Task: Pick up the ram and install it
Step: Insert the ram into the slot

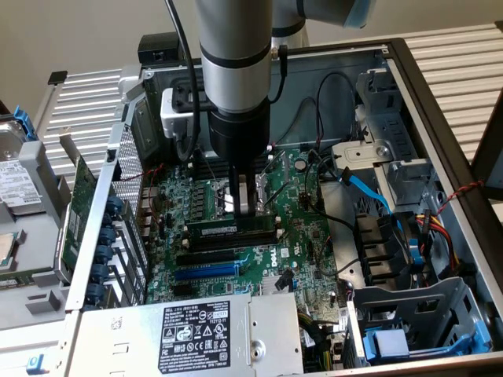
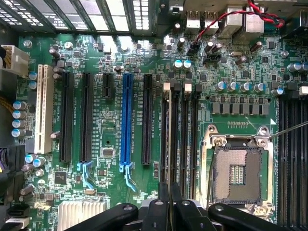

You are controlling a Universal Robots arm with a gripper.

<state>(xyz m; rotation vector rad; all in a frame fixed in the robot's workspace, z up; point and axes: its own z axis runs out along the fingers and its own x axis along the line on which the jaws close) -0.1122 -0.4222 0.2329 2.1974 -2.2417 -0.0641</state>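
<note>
Gripper (image 1: 246, 206): my jaws are drawn in narrow and pinch the ram (image 1: 220, 228) by its top edge.
Ram position: it stands on edge, lengthwise along a memory slot on the motherboard (image 1: 302, 236), inside the open computer case (image 1: 440, 118).
Wrist view: the ram (image 2: 169, 144) appears edge-on, a thin pale line running out from between my fingertips, straight along the slot.
Neighbours: empty black slots (image 2: 184, 139) lie between it and the CPU socket (image 2: 238, 168); the blue slot (image 2: 126, 120) sits on the other side, apart from it.
Done: the pick-up, as I judge it, since the stick is in my grip and already over its place (lined up well, from what I can see).
Unclear: I cannot tell whether the lower edge is pressed fully home, or whether the white latch (image 2: 167, 86) at the slot's end has closed.
Left: seating confirmed and my grip let go; neither shows as done yet.
</note>
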